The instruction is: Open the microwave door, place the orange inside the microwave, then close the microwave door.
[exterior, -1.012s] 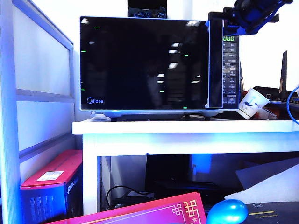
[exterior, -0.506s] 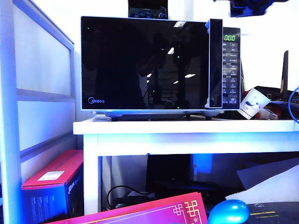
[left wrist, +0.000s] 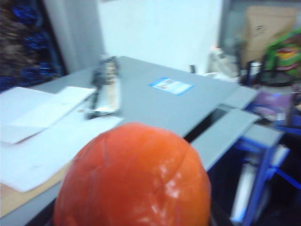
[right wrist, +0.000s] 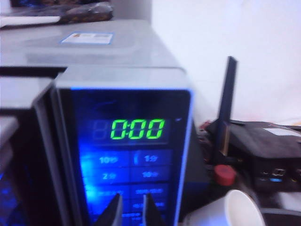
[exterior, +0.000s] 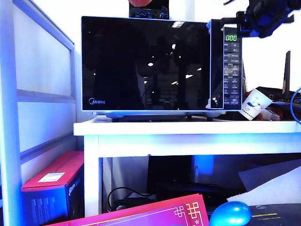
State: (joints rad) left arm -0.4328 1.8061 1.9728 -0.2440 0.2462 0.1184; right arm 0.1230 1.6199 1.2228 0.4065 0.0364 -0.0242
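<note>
The microwave (exterior: 231,61) stands on a white table (exterior: 188,128), its display reading 0:00 (right wrist: 137,129). Its glossy black door (exterior: 146,66) faces me; whether its right edge is flush or slightly ajar I cannot tell. The orange (left wrist: 136,179) fills the left wrist view above the microwave's grey top, with my left gripper shut on it and its fingers hidden behind the fruit. A sliver of the orange (exterior: 140,2) shows at the exterior view's top edge. My right gripper (right wrist: 131,209) hangs before the button panel, fingers nearly together and holding nothing. It also shows at upper right (exterior: 242,21).
A paper cup (exterior: 254,103) and dark boxes with an upright antenna (right wrist: 228,103) sit right of the microwave. Papers (left wrist: 47,122) lie on its top. A red box (exterior: 51,183) stands on the floor at left and a blue rounded object (exterior: 229,214) lies at bottom right.
The right arm rose out of the exterior view's top, then came back beside the display. Reflections in the door shifted. The orange's sliver appeared at the top edge.
</note>
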